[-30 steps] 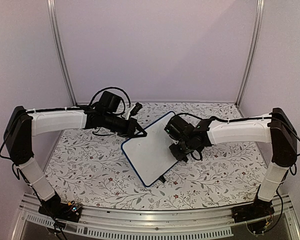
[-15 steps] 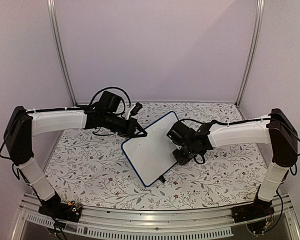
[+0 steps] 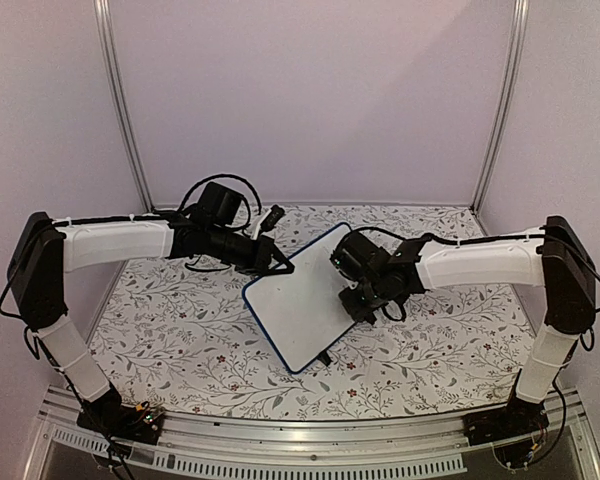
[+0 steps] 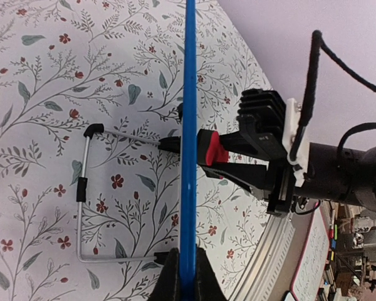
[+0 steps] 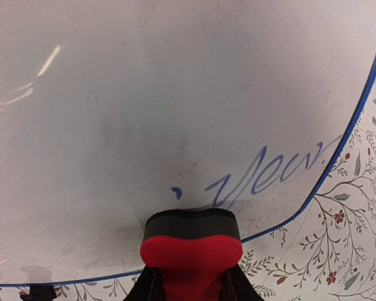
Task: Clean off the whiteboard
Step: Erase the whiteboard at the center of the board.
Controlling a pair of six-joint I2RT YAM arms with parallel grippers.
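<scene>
the left gripper [image 4: 182, 276] is closed narrow on the thin blue frame of the whiteboard [image 3: 298, 300], pinching its upper left edge. the board sits mid-table on the floral tablecloth [image 3: 180, 340], tilted on a wire stand [image 4: 83, 188] behind it. that pinch catches only a small strip of frame, so i judge the first risk to be here: a hard push from the other side could twist the board in the fingers or slide it out, and the stand's feet could skid on the cloth.

on the board's face, low and near the right-hand rim in the right wrist view, is blue handwriting [image 5: 269, 172], with a small blue fleck beside it. it runs close to the frame, so a stroke aimed at it could run off the edge, catch the rim, or drop onto the cloth.

the right gripper [image 5: 189, 282] is clamped on a red eraser [image 5: 191, 241], whose dark felt face is against the board just beside the writing. if the block is held at an angle, only one corner of the felt would rub and leave streaks; it could also rotate between the fingers under side load. pressing harder to fix that would feed the first risk.

no containers are in view: no tray, bin or cup, so nothing is held in anything.
</scene>
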